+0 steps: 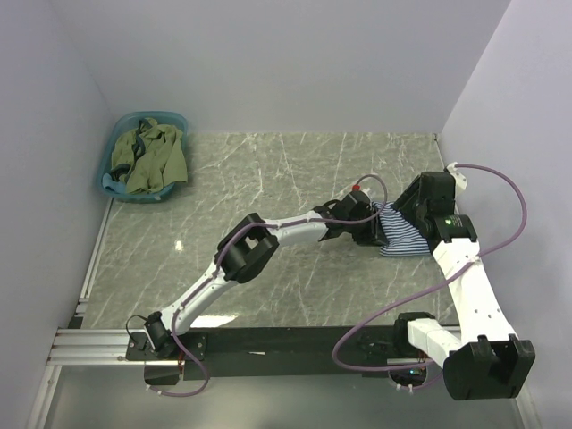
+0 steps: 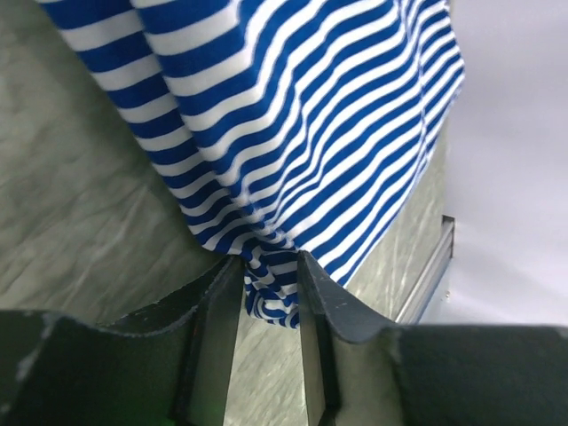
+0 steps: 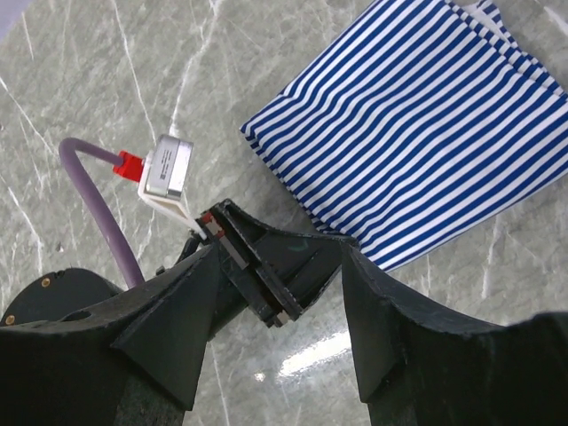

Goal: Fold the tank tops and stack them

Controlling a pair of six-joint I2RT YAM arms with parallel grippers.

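Upper left of the top view: translucent teal plastic basin, rounded, holding the crumpled olive green tank top. Any teal cloth under it is hard to tell from the basin wall.

Striped tank top is right of centre on the grey marble-pattern table. It is soft navy-and-white knit, partly flat, with one edge lifted and draping in folds.

Left gripper pinches a bunched bit of that striped fabric between its dark fingers. Right gripper is spread wide above the table, holding nothing.
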